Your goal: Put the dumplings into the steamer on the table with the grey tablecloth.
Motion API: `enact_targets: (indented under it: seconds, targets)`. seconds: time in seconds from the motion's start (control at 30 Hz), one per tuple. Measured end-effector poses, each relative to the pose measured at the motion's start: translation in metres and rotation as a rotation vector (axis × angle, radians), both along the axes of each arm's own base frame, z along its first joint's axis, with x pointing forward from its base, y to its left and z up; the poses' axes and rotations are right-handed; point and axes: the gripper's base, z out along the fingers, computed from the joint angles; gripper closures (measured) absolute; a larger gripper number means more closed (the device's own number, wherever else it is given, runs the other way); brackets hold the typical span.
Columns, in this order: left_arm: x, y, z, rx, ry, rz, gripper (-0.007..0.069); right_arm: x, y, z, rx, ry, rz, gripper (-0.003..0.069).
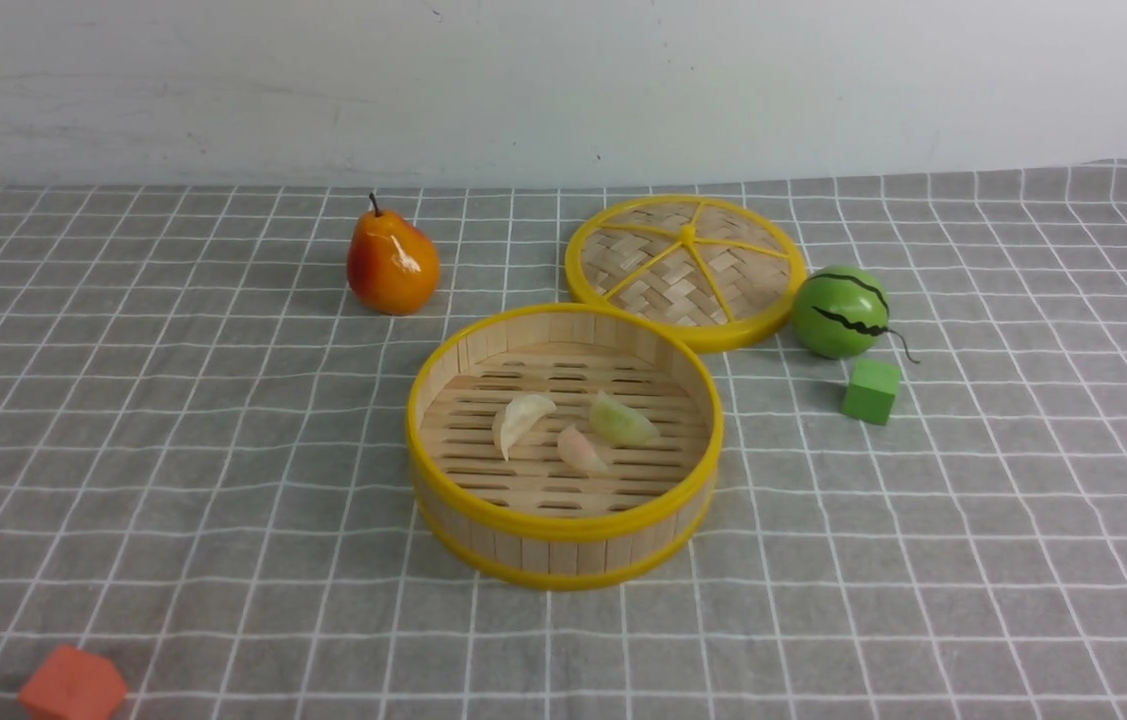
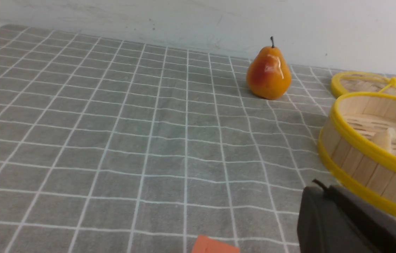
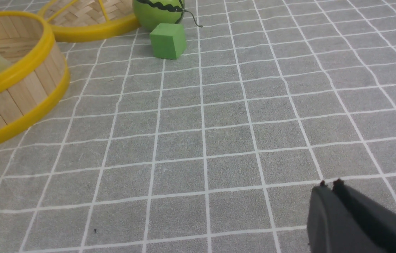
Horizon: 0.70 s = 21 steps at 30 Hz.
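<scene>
The steamer (image 1: 563,525) stands in the middle of the grey tablecloth (image 1: 173,450). Three dumplings lie on its slatted floor: a whitish one (image 1: 521,420), a pinkish one (image 1: 580,450) and a pale green one (image 1: 621,421). The steamer also shows in the left wrist view (image 2: 366,168) and in the right wrist view (image 3: 18,88). My left gripper (image 2: 324,188) is shut and empty, low over the cloth, to the left of the steamer. My right gripper (image 3: 329,185) is shut and empty over bare cloth to the steamer's right. Neither arm shows in the front view beyond a dark bit at the lower left corner.
The woven yellow-rimmed lid (image 1: 688,270) lies flat behind the steamer. A toy pear (image 1: 391,262) stands at the back left. A toy watermelon (image 1: 840,311) and a green cube (image 1: 871,390) sit to the right. An orange block (image 1: 73,685) lies at the front left.
</scene>
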Motion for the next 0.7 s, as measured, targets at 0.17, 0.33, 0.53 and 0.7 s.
enact_targets:
  seconds: [0.17, 0.33, 0.53, 0.7]
  targets:
    - [-0.008, 0.002, -0.006, 0.012, 0.028, 0.022, 0.0638, 0.0, 0.0, 0.0, 0.0, -0.001, 0.0, 0.0637]
    - [-0.014, 0.001, -0.021, 0.016, 0.178, 0.013, 0.0638, 0.0, 0.0, 0.0, 0.0, 0.0, 0.0, 0.0633]
    - [-0.015, 0.001, -0.024, 0.017, 0.216, 0.01, 0.0638, 0.0, 0.0, 0.0, 0.0, 0.0, 0.0, 0.0625]
    - [-0.014, 0.001, -0.024, 0.017, 0.214, 0.01, 0.0638, 0.0, 0.0, 0.0, 0.0, 0.0, 0.0, 0.0617]
